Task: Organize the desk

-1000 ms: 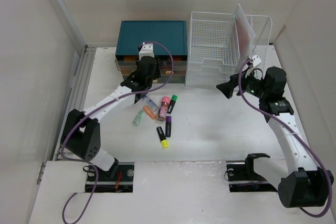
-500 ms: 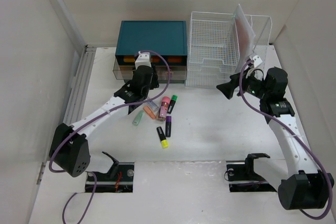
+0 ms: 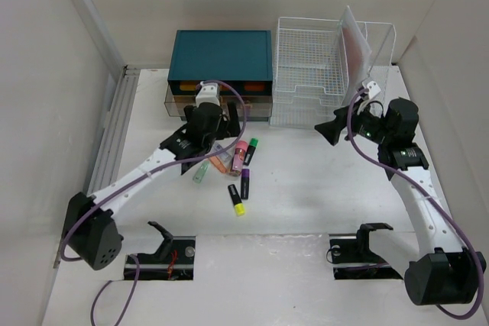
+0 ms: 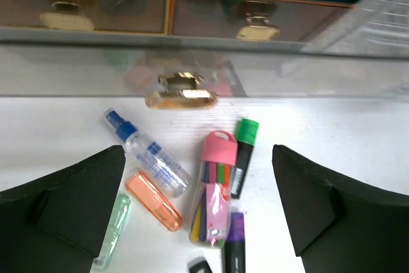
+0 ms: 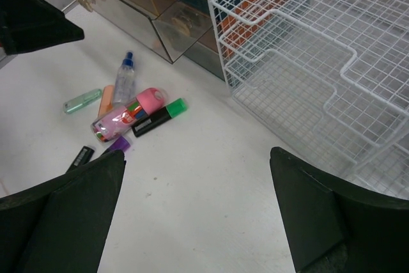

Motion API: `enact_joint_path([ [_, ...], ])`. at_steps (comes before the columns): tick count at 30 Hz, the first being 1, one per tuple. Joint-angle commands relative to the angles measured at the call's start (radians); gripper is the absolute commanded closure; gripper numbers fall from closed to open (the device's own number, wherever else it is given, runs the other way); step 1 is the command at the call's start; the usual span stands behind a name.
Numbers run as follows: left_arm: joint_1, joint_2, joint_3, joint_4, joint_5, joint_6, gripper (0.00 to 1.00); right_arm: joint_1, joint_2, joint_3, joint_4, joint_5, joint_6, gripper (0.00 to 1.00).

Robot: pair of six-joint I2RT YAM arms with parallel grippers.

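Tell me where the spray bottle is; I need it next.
In the left wrist view, the spray bottle lies on the desk, just left of the pink case.

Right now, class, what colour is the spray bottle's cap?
Blue, on the spray bottle, clearest in the left wrist view.

left arm (image 3: 141, 175): stretches out lower and flatter than a second ago | elbow (image 3: 85, 236): swings from mid-left down to the near-left corner of the bench (image 3: 321, 188) | left pincer (image 4: 197, 158): backs off the teal drawer box (image 3: 221, 53) toward the highlighters (image 3: 245, 183), fingers wide apart
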Motion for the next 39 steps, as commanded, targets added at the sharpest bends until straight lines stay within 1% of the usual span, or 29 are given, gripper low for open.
enact_joint_path([
  [1, -0.047, -0.135, -0.018, -0.035, 0.002, -0.006, 0.0, -0.005, -0.01, -0.004, 0.048, -0.065, -0.055, 0.0],
  [2, -0.058, -0.163, -0.018, -0.053, 0.002, -0.006, 0.0, -0.005, -0.01, -0.013, 0.048, -0.086, -0.073, 0.0],
  [4, -0.072, -0.264, -0.029, -0.062, 0.029, -0.015, 0.0, 0.01, -0.01, -0.004, -0.013, -0.125, -0.18, 0.0],
  [5, -0.072, -0.302, -0.038, -0.072, 0.045, -0.006, 0.0, 0.058, 0.001, 0.005, -0.047, -0.139, -0.237, 0.0],
  [6, -0.072, -0.385, -0.052, -0.063, 0.062, 0.008, 0.0, 0.089, 0.001, 0.015, -0.111, -0.154, -0.295, 0.0],
  [7, -0.072, -0.428, -0.062, -0.049, 0.082, 0.034, 0.0, 0.121, 0.01, 0.027, -0.145, -0.154, -0.417, 0.0],
  [8, -0.072, -0.474, -0.093, -0.03, 0.115, 0.112, 0.0, 0.194, 0.026, 0.027, -0.176, -0.154, -0.484, 0.0],
  [9, -0.072, -0.521, -0.115, 0.015, 0.128, 0.155, 0.0, 0.233, 0.035, 0.036, -0.208, -0.137, -0.551, 0.0],
  [10, -0.072, -0.621, -0.139, 0.04, 0.128, 0.192, 0.0, 0.27, 0.044, 0.036, -0.257, -0.119, -0.676, 0.0],
  [11, -0.072, -0.669, -0.167, 0.066, 0.075, 0.215, 0.0, 0.305, 0.058, 0.036, -0.277, -0.095, -0.738, 0.0],
  [12, -0.072, -0.716, -0.223, 0.103, 0.042, 0.241, 0.0, 0.384, 0.058, 0.036, -0.297, -0.029, -0.792, 0.0],
  [13, -0.072, -0.802, -0.249, 0.118, 0.012, 0.241, 0.0, 0.426, 0.075, 0.054, -0.334, 0.014, -0.846, 0.0],
  [14, -0.072, -0.838, -0.272, 0.131, -0.018, 0.255, 0.0, 0.463, 0.099, 0.064, -0.345, 0.06, -0.93, 0.0],
  [15, -0.072, -0.87, -0.311, 0.141, -0.065, 0.255, 0.0, 0.497, 0.119, 0.08, -0.354, 0.14, -0.956, 0.0],
  [16, -0.072, -0.896, -0.32, 0.151, -0.084, 0.255, 0.0, 0.541, 0.144, 0.103, -0.368, 0.169, -0.976, 0.04],
  [18, -0.072, -0.942, -0.32, 0.151, -0.111, 0.255, 0.0, 0.569, 0.235, 0.203, -0.42, 0.226, -1.024, 0.08],
  [19, -0.072, -0.942, -0.329, 0.151, -0.111, 0.255, 0.0, 0.595, 0.265, 0.238, -0.44, 0.275, -1.039, 0.1],
  [20, -0.072, -0.953, -0.329, 0.151, -0.111, 0.255, 0.0, 0.607, 0.291, 0.304, -0.472, 0.294, -1.052, 0.1],
  [21, -0.072, -0.953, -0.329, 0.151, -0.111, 0.255, 0.0, 0.621, 0.338, 0.338, -0.489, 0.309, -1.076, 0.1],
  [22, -0.072, -0.953, -0.329, 0.151, -0.111, 0.255, 0.0, 0.642, 0.367, 0.373, -0.503, 0.34, -1.076, 0.12],
  [24, -0.072, -0.941, -0.329, 0.137, -0.099, 0.255, 0.0, 0.661, 0.417, 0.448, -0.512, 0.364, -1.076, 0.12],
  [26, -0.072, -0.941, -0.329, 0.137, -0.099, 0.255, 0.0, 0.705, 0.473, 0.475, -0.503, 0.407, -1.076, 0.12],
  [28, -0.072, -0.953, -0.32, 0.128, -0.099, 0.255, 0.0, 0.741, 0.527, 0.493, -0.494, 0.436, -1.09, 0.16],
  [30, -0.072, -0.964, -0.32, 0.128, -0.099, 0.255, 0.0, 0.807, 0.561, 0.493, -0.494, 0.495, -1.11, 0.19],
  [31, -0.072, -0.964, -0.32, 0.128, -0.099, 0.255, 0.0, 0.83, 0.576, 0.493, -0.485, 0.521, -1.133, 0.24],
  [34, -0.072, -0.964, -0.32, 0.128, -0.099, 0.255, 0.0, 0.919, 0.633, 0.47, -0.462, 0.626, -1.167, 0.3],
  [36, -0.072, -0.964, -0.32, 0.128, -0.099, 0.255, 0.0, 0.961, 0.673, 0.47, -0.437, 0.662, -1.188, 0.31],
  [39, -0.072, -0.964, -0.32, 0.128, -0.099, 0.255, 0.0, 0.977, 0.722, 0.47, -0.391, 0.699, -1.197, 0.32],
])
